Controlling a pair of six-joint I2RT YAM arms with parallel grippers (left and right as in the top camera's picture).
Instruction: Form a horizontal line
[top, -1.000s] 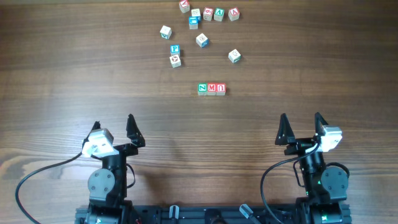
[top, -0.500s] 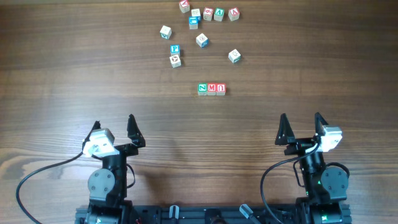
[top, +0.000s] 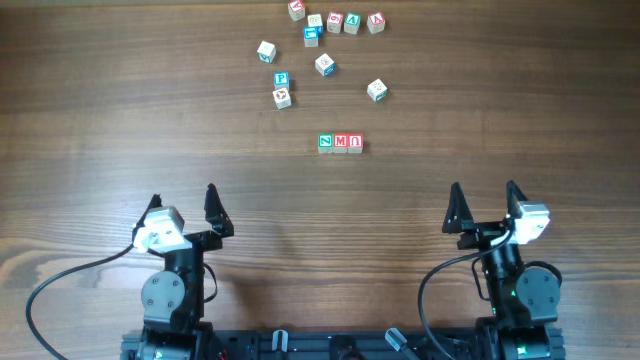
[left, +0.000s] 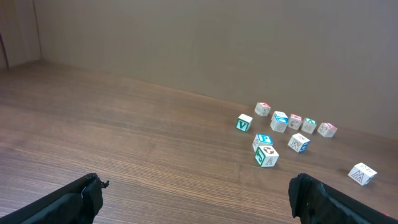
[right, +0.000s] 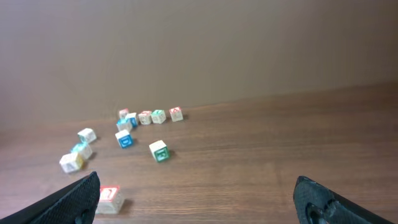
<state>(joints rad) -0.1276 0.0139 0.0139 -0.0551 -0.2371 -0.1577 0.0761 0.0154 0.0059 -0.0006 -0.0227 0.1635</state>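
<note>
In the right wrist view a red-lettered cube (right: 111, 198) is partly hidden behind a finger (right: 74, 202), its letter blurred. The scattered cubes (right: 145, 117) farther off show letters too small to read.

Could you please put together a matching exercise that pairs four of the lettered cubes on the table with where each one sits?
Things:
1. green N cube
2. red M cube
3. red arch-letter cube
4. blue P cube

Places:
a. middle of the row
b. outside the row, above it and to its left in the overhead view
c. right end of the row
d. left end of the row

Pairs: 1-d; 2-a; 3-c; 4-b
</note>
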